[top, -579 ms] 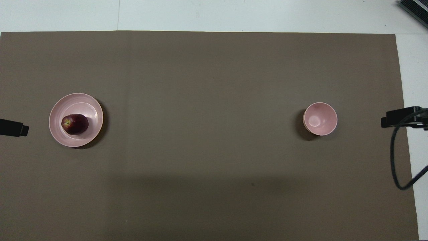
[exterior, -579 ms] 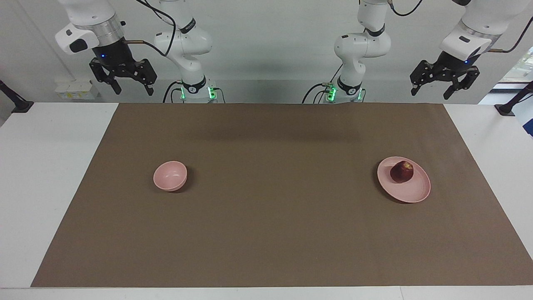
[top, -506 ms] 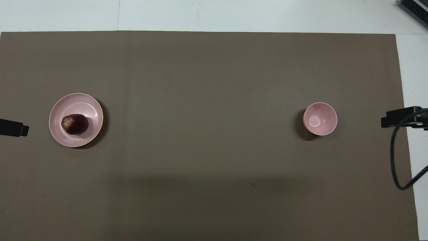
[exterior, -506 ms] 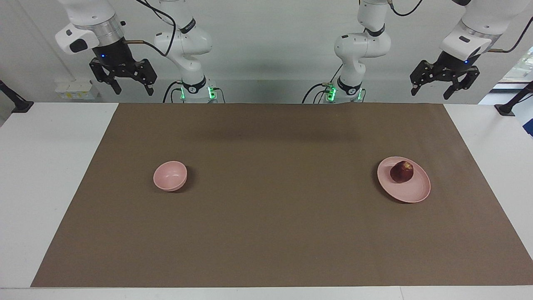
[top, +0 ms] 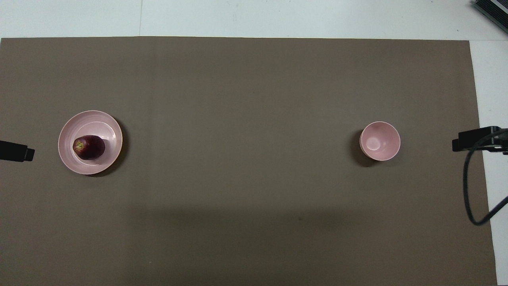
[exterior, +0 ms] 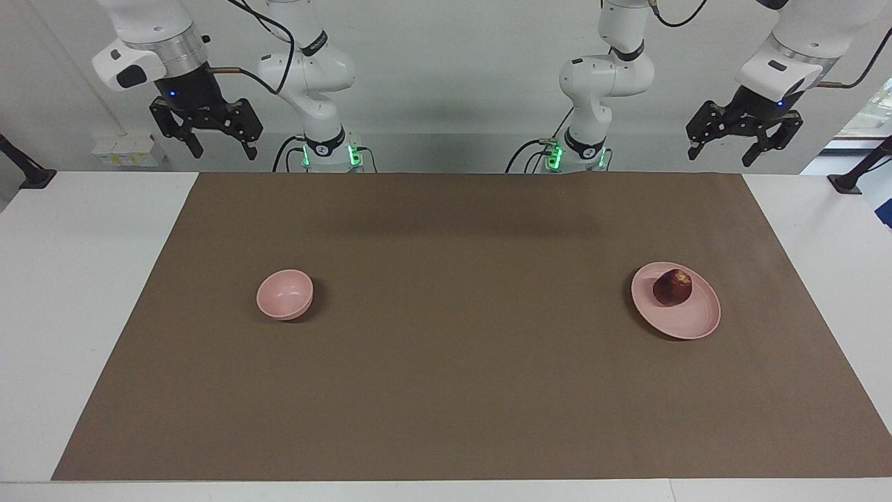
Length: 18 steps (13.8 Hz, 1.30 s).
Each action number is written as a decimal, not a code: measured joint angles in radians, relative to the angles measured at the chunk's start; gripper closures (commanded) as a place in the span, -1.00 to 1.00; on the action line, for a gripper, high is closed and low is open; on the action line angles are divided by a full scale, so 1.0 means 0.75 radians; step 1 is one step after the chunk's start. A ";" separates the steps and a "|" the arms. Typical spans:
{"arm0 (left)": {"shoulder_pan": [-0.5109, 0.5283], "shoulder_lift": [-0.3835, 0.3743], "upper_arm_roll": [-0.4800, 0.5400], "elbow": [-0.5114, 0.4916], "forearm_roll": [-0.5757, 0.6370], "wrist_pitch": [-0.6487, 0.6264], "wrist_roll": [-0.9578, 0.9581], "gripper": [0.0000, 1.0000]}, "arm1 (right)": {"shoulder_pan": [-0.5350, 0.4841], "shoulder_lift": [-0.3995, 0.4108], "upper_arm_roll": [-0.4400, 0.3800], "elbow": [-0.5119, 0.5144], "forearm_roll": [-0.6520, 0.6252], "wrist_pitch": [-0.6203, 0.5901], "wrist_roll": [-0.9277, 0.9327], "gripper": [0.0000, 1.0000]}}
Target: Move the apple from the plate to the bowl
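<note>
On plate (exterior: 686, 322) at left-arm end: apple (exterior: 672, 287), unclaimed — bowl (exterior: 284, 294) well apart. Left claw (exterior: 744, 145), right claw (exterior: 207, 138) raised, fingers apart, waiting.

Apple (exterior: 672, 287) on plate (exterior: 686, 322) (bowl (exterior: 284, 295) apart)

Dark red apple (exterior: 672, 287) on pink plate (exterior: 690, 322), well below left gripper (exterior: 720, 148)'s spread jaws. Pink bowl (exterior: 283, 296) upright, empty, well below right gripper (exterior: 219, 147).

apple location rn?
On the plate, at the left arm's end of the mat; the apple sits on the part of the plate nearer the robots. The bowl is at the right arm's end.
</note>
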 measured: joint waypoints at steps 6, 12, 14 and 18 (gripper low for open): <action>0.000 0.000 -0.008 0.000 0.000 0.006 0.002 -1.00 | 0.011 0.002 0.001 -0.056 0.001 0.059 0.000 -1.00; 0.000 0.003 -0.005 -0.026 0.000 0.162 0.003 -1.00 | 0.018 0.010 0.001 -0.102 0.014 0.121 0.000 -1.00; 0.001 0.018 -0.002 -0.082 0.000 0.272 0.003 -1.00 | 0.020 0.012 0.001 -0.116 0.017 0.159 0.010 -1.00; 0.001 0.075 -0.002 -0.280 0.000 0.543 0.003 -1.00 | 0.054 0.044 0.002 -0.133 0.107 0.237 0.084 -1.00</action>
